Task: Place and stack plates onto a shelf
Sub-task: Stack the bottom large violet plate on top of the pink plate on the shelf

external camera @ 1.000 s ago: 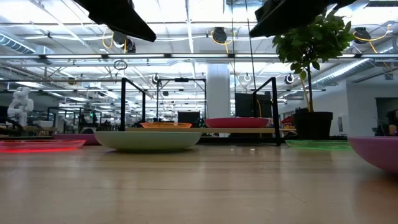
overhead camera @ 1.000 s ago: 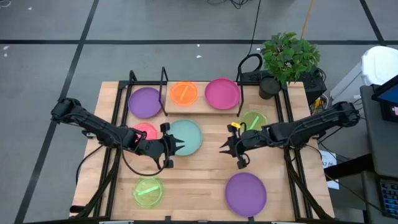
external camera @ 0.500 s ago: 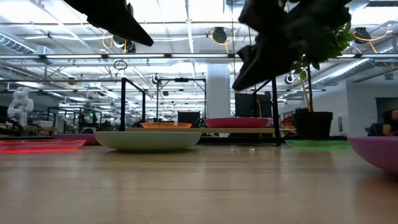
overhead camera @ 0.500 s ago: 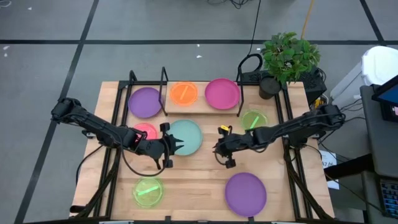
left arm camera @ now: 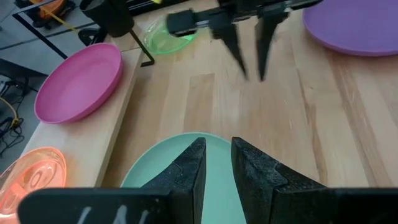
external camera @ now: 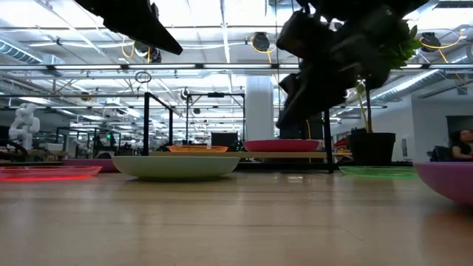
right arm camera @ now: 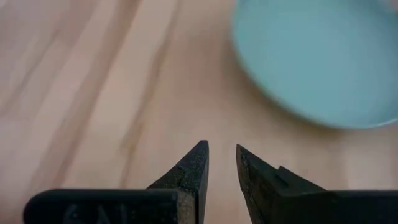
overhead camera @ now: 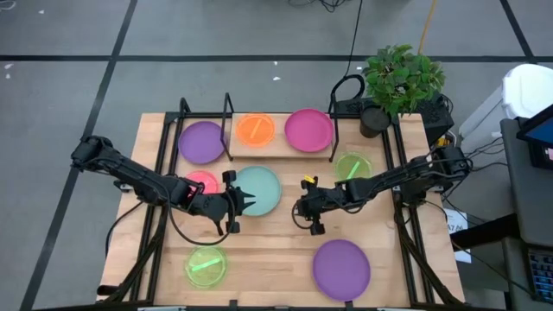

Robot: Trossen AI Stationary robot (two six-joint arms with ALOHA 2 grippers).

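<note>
The teal plate [overhead camera: 259, 190] [right arm camera: 317, 62] lies flat on the table's middle. My left gripper [overhead camera: 246, 204] [left arm camera: 217, 142] hovers over its left rim, open by a narrow gap. My right gripper [overhead camera: 298, 212] [right arm camera: 221, 144] hangs above bare wood just right of the plate, fingers also narrowly apart, pointing toward it. The shelf [overhead camera: 279, 145] stands at the far edge and carries the orange plate [overhead camera: 255, 130] and the magenta plate [overhead camera: 308, 130]. A purple plate [overhead camera: 202, 142] lies by the shelf's left end.
A red plate [overhead camera: 204, 181] lies partly under my left arm and a green plate [overhead camera: 352, 166] partly under my right arm. Another green plate [overhead camera: 206, 266] and a second purple plate [overhead camera: 341, 268] lie near the near edge. A potted plant [overhead camera: 399, 79] stands at the far right corner.
My right gripper has moved toward the table's left and downward, closing in on the teal plate's right side. My left arm and all the plates have stayed where they were.
</note>
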